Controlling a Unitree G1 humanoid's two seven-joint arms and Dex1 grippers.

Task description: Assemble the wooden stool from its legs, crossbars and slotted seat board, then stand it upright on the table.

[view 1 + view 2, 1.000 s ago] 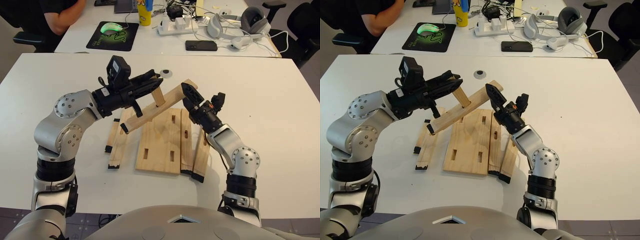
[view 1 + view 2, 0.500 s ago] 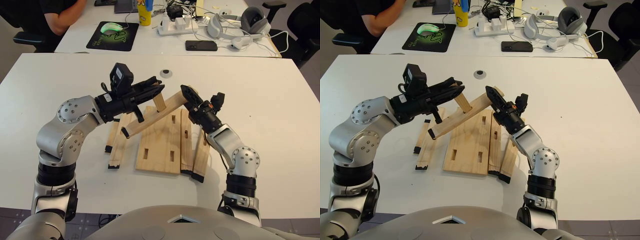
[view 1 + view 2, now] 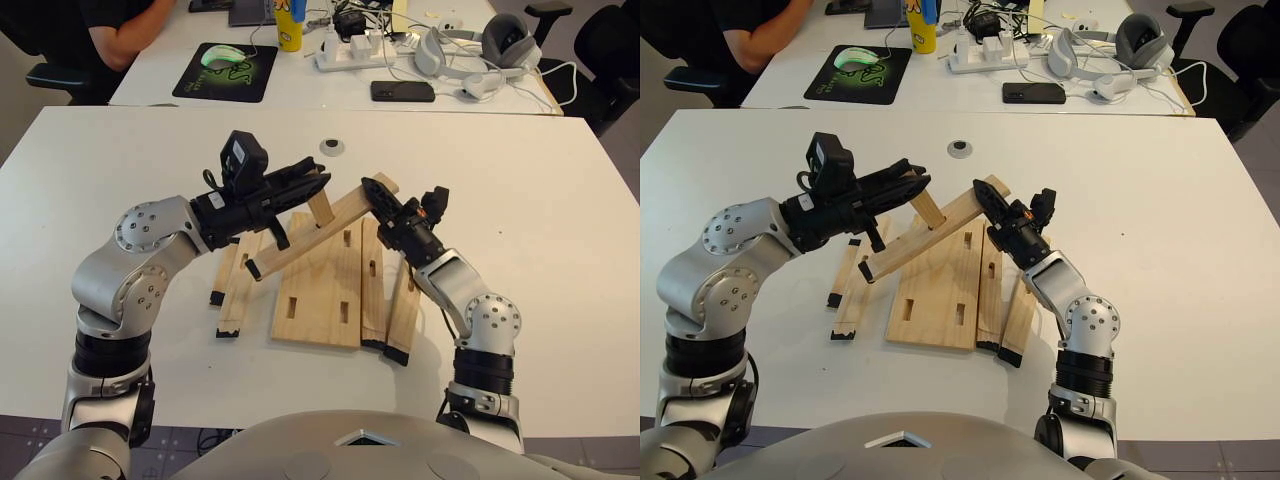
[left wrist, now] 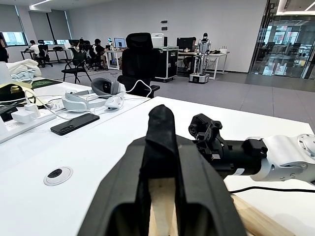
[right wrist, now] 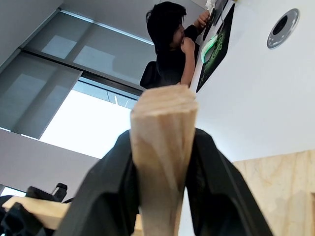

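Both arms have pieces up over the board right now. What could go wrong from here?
1. The right gripper clamps the leg only at its upper end. A push from the crossbar in the left gripper could lever the leg round or make it slip.
2. The crossbar already sits in the leg's slot, so it may pull out if the arms move apart.
3. The leg's black-capped lower end hangs low by the loose legs beside the seat board and could knock them.
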